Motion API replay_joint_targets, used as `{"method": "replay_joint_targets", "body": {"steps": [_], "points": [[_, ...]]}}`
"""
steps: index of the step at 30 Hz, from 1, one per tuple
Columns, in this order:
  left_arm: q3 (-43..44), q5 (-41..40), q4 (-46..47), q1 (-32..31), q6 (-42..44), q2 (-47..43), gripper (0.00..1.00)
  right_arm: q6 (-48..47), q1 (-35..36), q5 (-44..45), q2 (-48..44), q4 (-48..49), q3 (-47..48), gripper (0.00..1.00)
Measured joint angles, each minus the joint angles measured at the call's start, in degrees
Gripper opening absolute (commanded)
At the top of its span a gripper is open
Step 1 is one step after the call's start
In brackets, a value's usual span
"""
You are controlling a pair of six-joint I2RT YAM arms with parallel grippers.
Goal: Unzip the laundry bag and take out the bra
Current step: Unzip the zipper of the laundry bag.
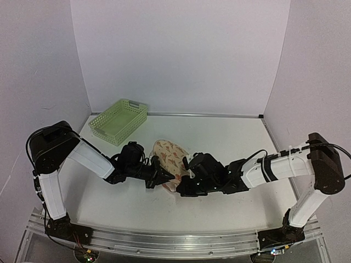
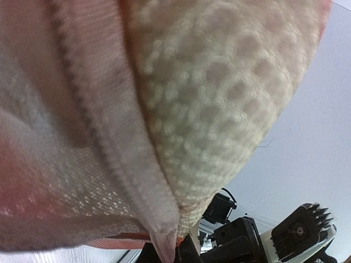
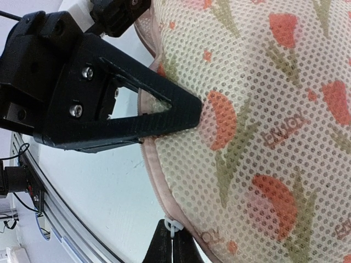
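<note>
Top external: laundry bag (image 1: 167, 156) on counter (image 1: 236, 137), left claw (image 1: 162, 178) and right claw (image 1: 181, 187) at its near edge | Left wrist: left claw seemingly clamped on seam; slack could jam zip | Right wrist: right claw pinches zip pull (image 3: 173, 226); tab may slip.

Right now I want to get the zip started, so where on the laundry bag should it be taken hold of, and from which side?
Pinch the small white zip tab that sticks out of the pink rim of the laundry bag, coming in from outside that edge. The domed, padded face offers nothing to pinch, while the tab juts free. The right end effector looks closed on it.
</note>
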Motion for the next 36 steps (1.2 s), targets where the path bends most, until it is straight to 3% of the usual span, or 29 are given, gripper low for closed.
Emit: {"method": "replay_joint_targets", "body": {"steps": [23,36], "points": [[0.02,2.12,0.15,0.13,3.13,-0.04,0.0,1.99,0.02,6.6,-11.3,-0.02,-15.21,0.0],[0.04,4.7,-0.61,0.5,6.34,-0.52,0.0,-2.08,-8.33,8.39,-14.62,-2.43,-18.95,0.0]]}}
